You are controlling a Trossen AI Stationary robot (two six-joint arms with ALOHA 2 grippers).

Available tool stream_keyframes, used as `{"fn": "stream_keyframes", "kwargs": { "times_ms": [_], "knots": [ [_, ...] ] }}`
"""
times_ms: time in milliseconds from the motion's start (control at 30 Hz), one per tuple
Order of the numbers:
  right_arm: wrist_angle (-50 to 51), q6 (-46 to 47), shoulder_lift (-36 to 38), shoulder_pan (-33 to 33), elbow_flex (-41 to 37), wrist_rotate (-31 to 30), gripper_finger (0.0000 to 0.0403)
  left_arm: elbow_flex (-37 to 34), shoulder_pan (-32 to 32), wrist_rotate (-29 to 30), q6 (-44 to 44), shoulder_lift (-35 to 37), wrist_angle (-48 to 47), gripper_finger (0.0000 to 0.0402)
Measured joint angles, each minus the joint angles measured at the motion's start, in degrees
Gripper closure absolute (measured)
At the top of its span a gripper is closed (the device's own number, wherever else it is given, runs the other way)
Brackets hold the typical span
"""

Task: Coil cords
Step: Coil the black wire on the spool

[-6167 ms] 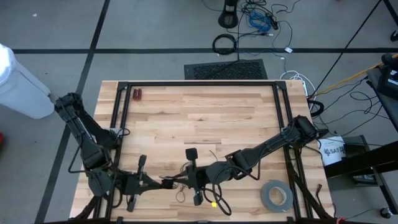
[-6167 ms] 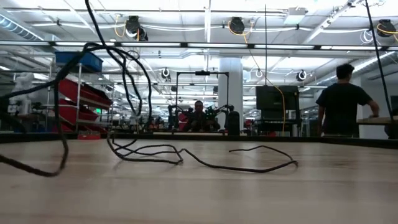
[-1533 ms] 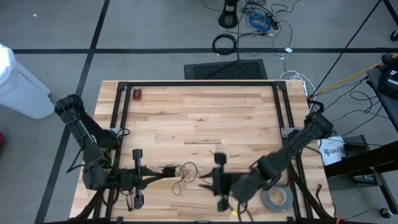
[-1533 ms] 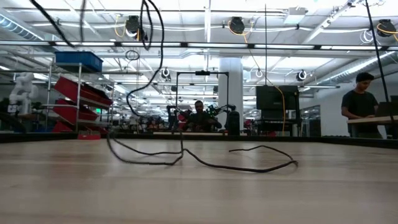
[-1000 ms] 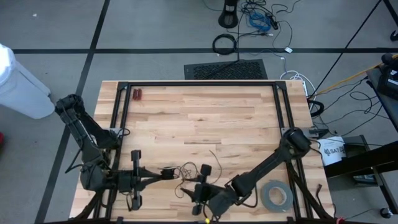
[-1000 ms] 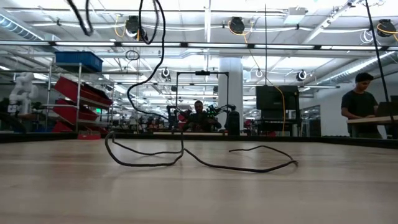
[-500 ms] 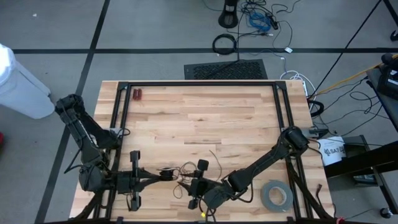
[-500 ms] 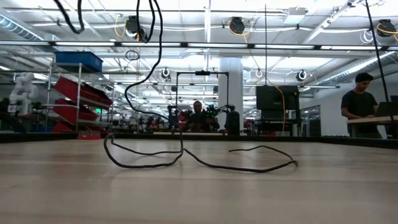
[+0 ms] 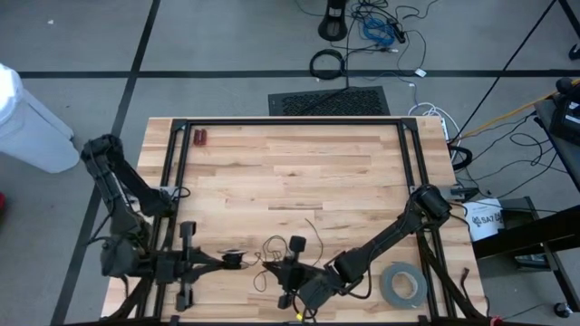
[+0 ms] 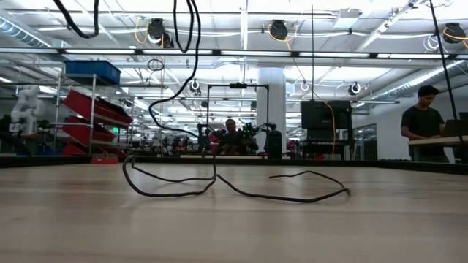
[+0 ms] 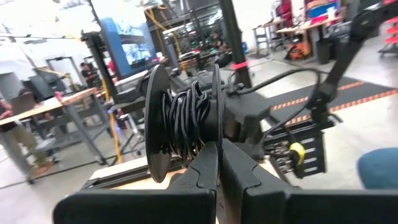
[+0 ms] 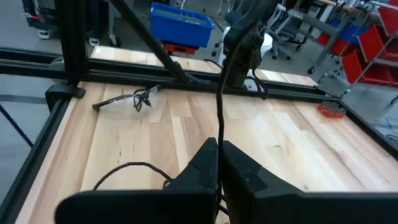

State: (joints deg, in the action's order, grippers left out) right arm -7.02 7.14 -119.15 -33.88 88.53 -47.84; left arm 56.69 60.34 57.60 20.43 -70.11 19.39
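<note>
— High view: what surrounds the cord [image 9: 272, 254]?
— Grey tape roll [image 9: 402, 286] beside the right arm; red object [image 9: 199, 138] at the far corner.
— Grippers?
— Left gripper [image 9: 237, 260] pinched on the cord's wound bundle; right gripper [image 9: 272, 269] clamps a loose strand.

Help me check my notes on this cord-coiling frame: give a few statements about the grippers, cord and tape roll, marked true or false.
1. The right gripper is shut on the thin black cord. True.
2. The left gripper stands wide open. False: its fingers are pressed together.
3. The grey tape roll lies near the table's front right corner. True.
4. The cord is fully wound into a bundle. False: loose strands trail across the table.
5. The tape roll sits on top of the cord. False: it lies apart from it.
</note>
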Motion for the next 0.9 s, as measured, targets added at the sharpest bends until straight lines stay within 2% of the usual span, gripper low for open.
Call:
{"fn": "stream_keyframes", "kwargs": {
  "times_ms": [233, 433, 700, 900],
  "knots": [
    [7.3, 4.2, 0.0, -0.5, 0.0, 0.2, 0.0402, 0.0, 5.5, 0.0, 4.6, 1.0, 5.7, 0.0398],
    [9.5, 4.6, 0.0, -1.6, 0.0, 0.2, 0.0402, 0.0, 9.0, 0.8, 8.6, 1.0, 8.9, 0.0398],
    [10.3, 4.2, 0.0, -3.8, 0.0, 1.7, 0.0403, 0.0, 9.6, 2.9, 10.0, 1.0, 8.7, 0.0398],
    [10.7, 4.0, 0.7, -3.7, 0.0, 3.1, 0.0403, 0.0, 8.6, -2.8, 10.0, 0.5, 8.6, 0.0398]
  ]
}}
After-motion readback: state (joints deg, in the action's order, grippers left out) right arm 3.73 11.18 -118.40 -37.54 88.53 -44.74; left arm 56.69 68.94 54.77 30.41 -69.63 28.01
